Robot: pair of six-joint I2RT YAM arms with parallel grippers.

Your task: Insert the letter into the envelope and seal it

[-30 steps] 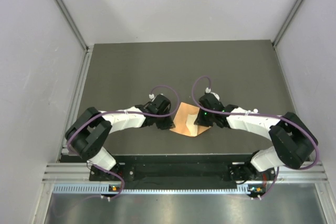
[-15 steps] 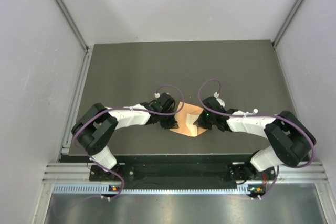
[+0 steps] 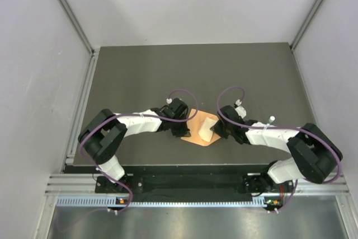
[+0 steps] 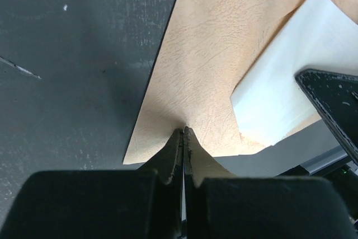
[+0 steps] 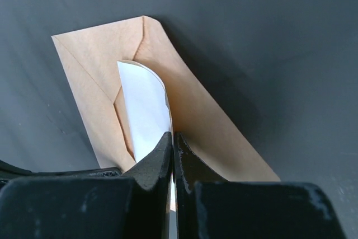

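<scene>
On the dark desk the orange envelope lies near the front edge. The letter rests over its right half, bowed upward. Its long axis runs roughly front to back. The right gripper is clamped on the letter's right edge. The left gripper is pressed shut on top of the envelope near its left front corner, likely anchoring it for the push.
</scene>
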